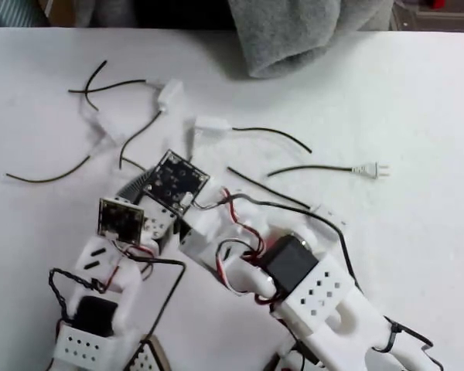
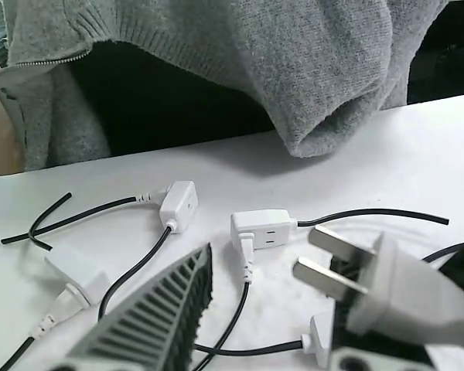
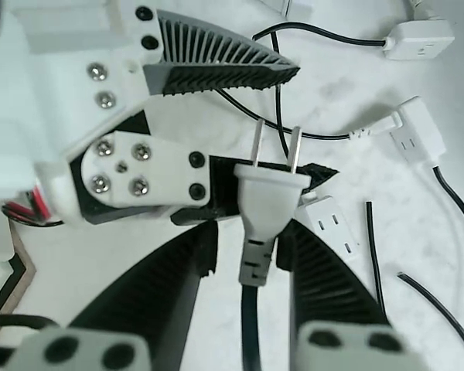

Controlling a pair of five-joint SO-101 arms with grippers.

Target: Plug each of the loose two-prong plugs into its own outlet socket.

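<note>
White two-prong plug point(image 3: 268, 197), prongs straight, is pinched at its neck by the right jaws; left jaws seemingly spread.

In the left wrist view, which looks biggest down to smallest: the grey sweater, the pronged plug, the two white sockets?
1. grey sweater.
2. pronged plug, though it sits nearest the camera.
3. white sockets: the two look alike, unranked.

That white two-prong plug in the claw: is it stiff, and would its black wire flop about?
The plug looks like hard moulded plastic, so it probably keeps its shape in the right claw. Its thin black cord likely bends and trails. The smooth, small body could twist if gripped loosely.
</note>
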